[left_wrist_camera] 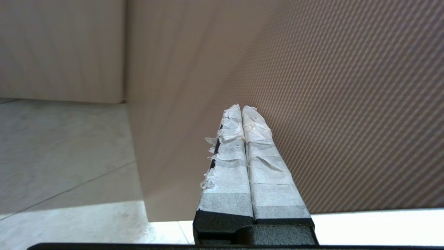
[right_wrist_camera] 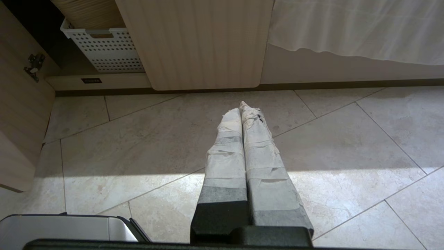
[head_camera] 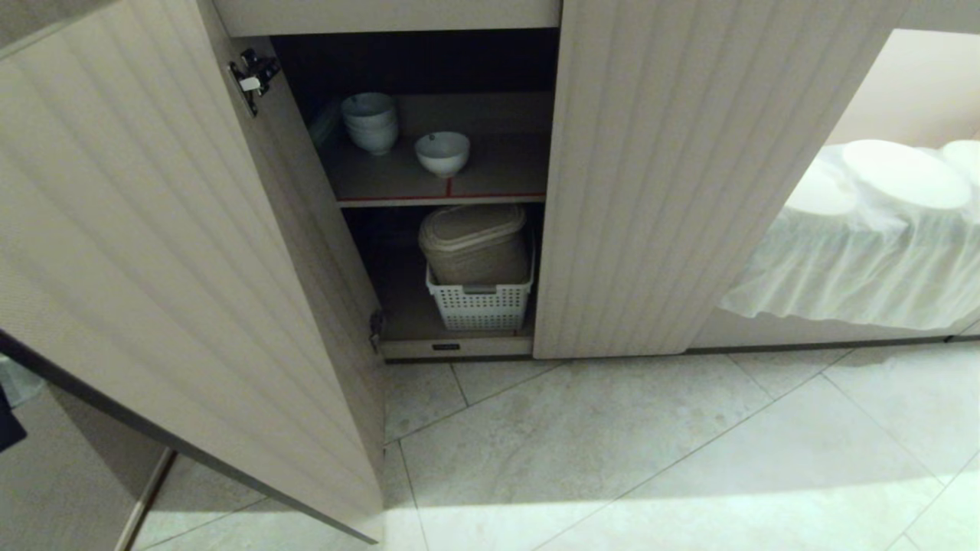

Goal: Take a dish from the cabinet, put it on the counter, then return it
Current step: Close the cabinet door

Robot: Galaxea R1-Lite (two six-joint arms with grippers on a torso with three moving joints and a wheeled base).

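The cabinet point(head_camera: 689, 176) stands with its left door point(head_camera: 153, 268) swung wide open and its right door closed. On the upper shelf, edged in red tape, the dish point(head_camera: 442, 153), a small white bowl, sits alone beside a stack of white bowls point(head_camera: 370, 122). My left gripper point(left_wrist_camera: 241, 108) is shut and empty, its taped tips close against the fluted face of the open door point(left_wrist_camera: 312, 104); it shows partly at the left edge of the head view. My right gripper point(right_wrist_camera: 241, 108) is shut and empty, parked low over the floor tiles. The counter is out of view.
A white perforated basket point(head_camera: 481, 302) holding a beige lidded bin point(head_camera: 475, 241) fills the lower shelf. A white cloth-draped opening point(head_camera: 865, 260) lies to the right. A silver base part point(right_wrist_camera: 69, 227) shows beside my right arm. Tiled floor point(head_camera: 651, 459) spreads in front.
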